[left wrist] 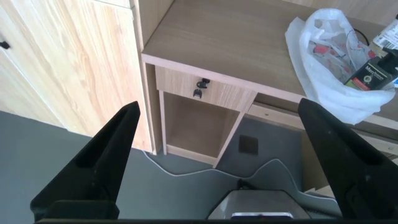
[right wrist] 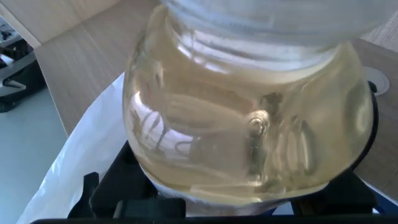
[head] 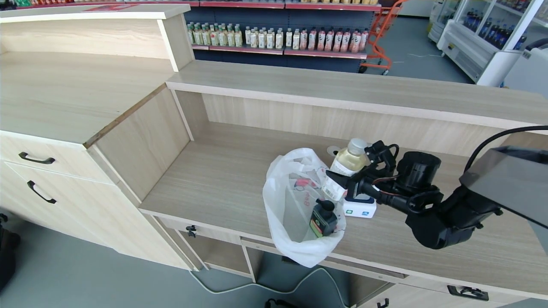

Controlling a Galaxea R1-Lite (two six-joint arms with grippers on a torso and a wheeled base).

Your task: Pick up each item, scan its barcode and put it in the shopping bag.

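Head view: right gripper (head: 353,166) grasping pale-yellow drink bottle (head: 352,160) just beside white shopping bag (head: 280,205) on counter (head: 214,179); left gripper (left wrist: 221,107) hanging released.

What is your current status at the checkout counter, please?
Right gripper shut on yellow drink bottle, above white scanner. Left gripper open, empty. Shopping bag open alongside, dark bottle inside; path looks clear.

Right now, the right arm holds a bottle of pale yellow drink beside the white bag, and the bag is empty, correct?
Not quite. The bag is not empty: the head view shows a dark bottle with a black cap inside it. The rest is right: the right arm's fingers hold the bottle of pale yellow drink beside the bag.
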